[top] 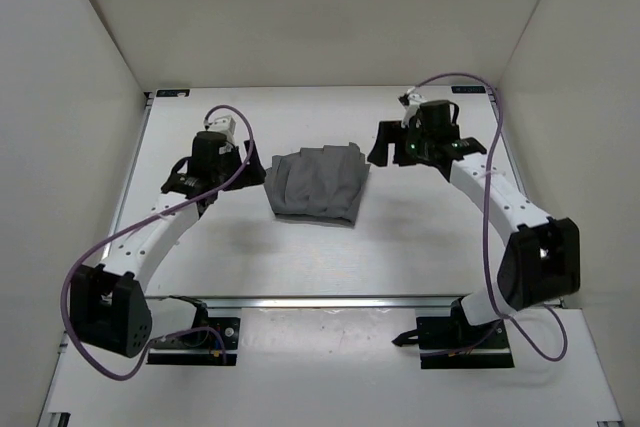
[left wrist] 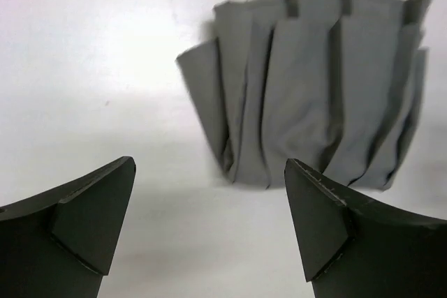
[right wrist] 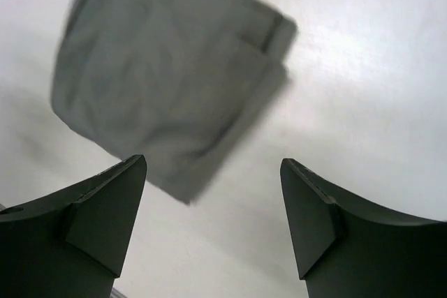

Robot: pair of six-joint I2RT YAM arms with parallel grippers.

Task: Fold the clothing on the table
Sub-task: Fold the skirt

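Note:
The clothing point(top: 318, 184), a grey pleated skirt, lies folded into a compact bundle on the white table point(top: 300, 257), between the two arms. In the left wrist view the clothing point(left wrist: 314, 88) lies ahead of my left gripper point(left wrist: 209, 225), whose jaws stand wide apart over bare table. My right gripper point(right wrist: 213, 218) is open too, with the clothing point(right wrist: 167, 82) blurred ahead and to the left of it. Seen from above, the left gripper point(top: 250, 162) sits just left of the bundle and the right gripper point(top: 383, 147) just right of it. Neither touches the fabric.
White enclosure walls point(top: 70, 97) rise on the left, back and right. A metal rail point(top: 330, 301) runs across the table near the arm bases point(top: 195, 337). Purple cables point(top: 480, 82) loop off both arms.

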